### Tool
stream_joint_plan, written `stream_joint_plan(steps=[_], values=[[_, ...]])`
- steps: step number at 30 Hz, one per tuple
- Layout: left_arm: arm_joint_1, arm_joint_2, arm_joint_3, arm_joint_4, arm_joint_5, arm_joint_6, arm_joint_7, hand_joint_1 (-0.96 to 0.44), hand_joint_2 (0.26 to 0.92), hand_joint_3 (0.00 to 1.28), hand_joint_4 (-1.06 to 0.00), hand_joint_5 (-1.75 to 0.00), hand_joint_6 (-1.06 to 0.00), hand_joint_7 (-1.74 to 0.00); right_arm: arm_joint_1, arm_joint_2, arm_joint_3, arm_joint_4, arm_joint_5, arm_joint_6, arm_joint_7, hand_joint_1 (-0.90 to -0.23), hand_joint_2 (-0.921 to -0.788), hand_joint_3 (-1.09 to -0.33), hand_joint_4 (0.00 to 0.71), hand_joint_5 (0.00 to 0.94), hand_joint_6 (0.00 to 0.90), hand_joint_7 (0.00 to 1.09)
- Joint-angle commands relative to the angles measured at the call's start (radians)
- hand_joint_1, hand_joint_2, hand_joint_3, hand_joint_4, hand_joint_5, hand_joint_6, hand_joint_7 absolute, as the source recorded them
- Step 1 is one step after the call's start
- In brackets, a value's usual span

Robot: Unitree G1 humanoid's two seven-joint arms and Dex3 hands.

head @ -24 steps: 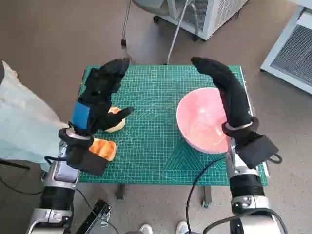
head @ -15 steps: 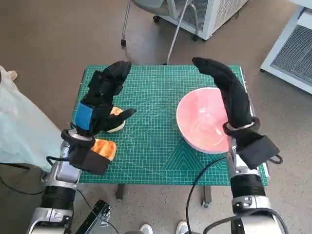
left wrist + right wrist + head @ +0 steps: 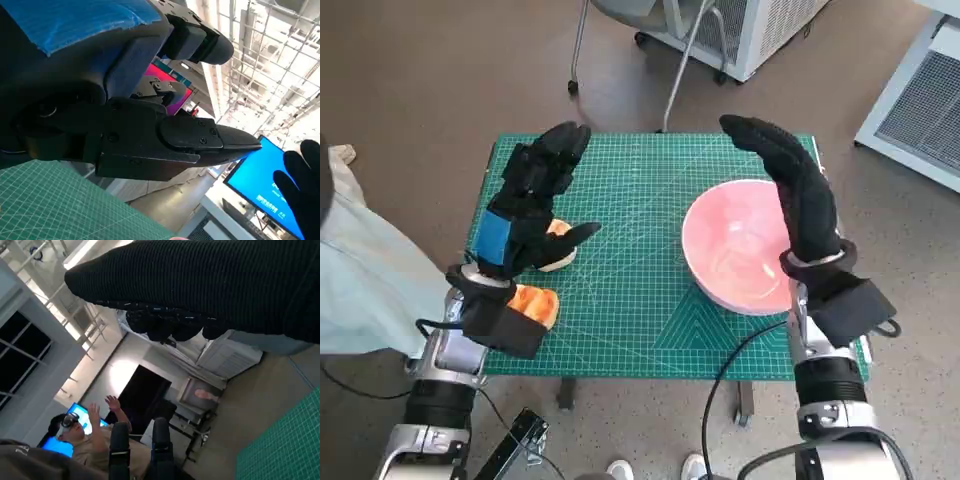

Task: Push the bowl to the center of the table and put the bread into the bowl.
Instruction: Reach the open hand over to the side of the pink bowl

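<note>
1. One pink bowl (image 3: pixel 740 245) sits on the green cutting mat (image 3: pixel 640 270) that covers the worktop, well over toward the mat's right side and short of its middle.
2. Two pieces of bread lie near the mat's left edge: a pale bread roll (image 3: pixel 558 250) partly hidden under the left hand, and an orange-crusted bread piece (image 3: pixel 532 303) closer to the robot, half covered by the left wrist.
3. The bowl holds nothing.
4. The left hand (image 3: pixel 530 200), blue tape on its back, hovers over the pale roll with its fingers spread, long ones pointing away from the robot and the thumb jutting toward the mat's middle; it holds nothing.
5. The right hand (image 3: pixel 790 185) in the knitted glove arches over the bowl's right rim, fingers together and extended past the far rim, gripping nothing; it does not touch the rim.
6. One person (image 3: pixel 82 440) with raised hands shows in the right wrist view.
</note>
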Motion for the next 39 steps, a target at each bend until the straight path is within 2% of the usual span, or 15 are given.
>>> stream_joint_plan(steps=[1, 7, 11, 13, 17, 20, 25, 28, 31, 34, 37, 39], values=[[-0.014, -0.004, -0.004, 0.005, -0.008, -0.01, -0.001, -0.31, 0.921, 0.14, -0.24, 0.0, -0.13, -0.51, 0.022, -0.004, 0.0, 0.008, -0.018, 0.007, -0.01, -0.626, -0.921, -0.745, 0.28, 0.0, -0.001, 0.63], [-0.019, 0.0, -0.005, 0.013, -0.012, -0.014, -0.005, -0.31, 0.921, 0.14, -0.24, 0.0, -0.13, -0.5, 0.026, -0.019, -0.01, 0.006, -0.014, 0.008, -0.018, -0.625, -0.921, -0.748, 0.275, 0.0, -0.001, 0.63], [-0.02, 0.003, -0.004, 0.018, -0.012, -0.018, -0.005, -0.31, 0.921, 0.14, -0.24, 0.0, -0.13, -0.5, 0.023, -0.053, -0.037, 0.025, -0.003, 0.003, -0.022, -0.62, -0.921, -0.756, 0.267, 0.0, -0.001, 0.63], [-0.02, 0.006, -0.003, 0.018, -0.011, -0.019, -0.004, -0.31, 0.921, 0.14, -0.24, 0.0, -0.13, -0.5, 0.018, -0.081, -0.059, 0.061, -0.012, -0.009, -0.045, -0.622, -0.921, -0.759, 0.267, 0.001, -0.001, 0.63], [-0.02, 0.012, 0.0, 0.013, -0.011, -0.017, -0.005, -0.3, 0.921, 0.14, -0.24, 0.0, -0.14, -0.5, 0.005, -0.139, -0.091, 0.16, -0.064, -0.033, -0.135, -0.609, -0.921, -0.759, 0.27, 0.003, -0.001, 0.63], [-0.018, 0.018, 0.004, 0.011, -0.014, -0.018, -0.005, -0.3, 0.921, 0.14, -0.24, 0.0, -0.14, -0.5, -0.003, -0.187, -0.111, 0.248, -0.098, -0.016, -0.23, -0.599, -0.921, -0.76, 0.273, 0.004, -0.001, 0.63], [-0.014, 0.021, 0.007, 0.01, -0.018, -0.019, -0.006, -0.3, 0.921, 0.14, -0.24, 0.0, -0.14, -0.5, 0.001, -0.229, -0.129, 0.336, -0.128, 0.03, -0.349, -0.608, -0.921, -0.76, 0.279, 0.007, 0.0, 0.63], [-0.012, 0.021, 0.007, 0.009, -0.019, -0.02, -0.005, -0.31, 0.921, 0.14, -0.24, 0.0, -0.14, -0.5, 0.01, -0.249, -0.126, 0.377, -0.154, 0.067, -0.423, -0.613, -0.921, -0.76, 0.289, 0.011, 0.002, 0.62], [-0.01, 0.022, 0.007, 0.008, -0.015, -0.021, -0.002, -0.31, 0.921, 0.13, -0.24, 0.0, -0.14, -0.5, 0.016, -0.26, -0.125, 0.415, -0.167, 0.102, -0.472, -0.6, -0.921, -0.78, 0.303, 0.016, 0.009, 0.61], [-0.011, 0.024, 0.009, 0.009, -0.02, -0.021, -0.005, -0.31, 0.921, 0.13, -0.24, 0.0, -0.14, -0.5, 0.021, -0.254, -0.133, 0.445, -0.158, 0.14, -0.488, -0.594, -0.921, -0.792, 0.308, 0.017, 0.017, 0.61], [-0.012, 0.024, 0.011, 0.009, -0.022, -0.018, -0.007, -0.31, 0.921, 0.13, -0.24, 0.0, -0.14, -0.5, 0.025, -0.234, -0.166, 0.471, -0.11, 0.178, -0.438, -0.579, -0.921, -0.803, 0.31, 0.016, 0.027, 0.61], [-0.011, 0.024, 0.012, 0.006, -0.025, -0.015, -0.009, -0.31, 0.921, 0.13, -0.24, 0.0, -0.14, -0.5, 0.027, -0.225, -0.184, 0.482, -0.088, 0.195, -0.398, -0.562, -0.921, -0.808, 0.307, 0.011, 0.045, 0.58]])
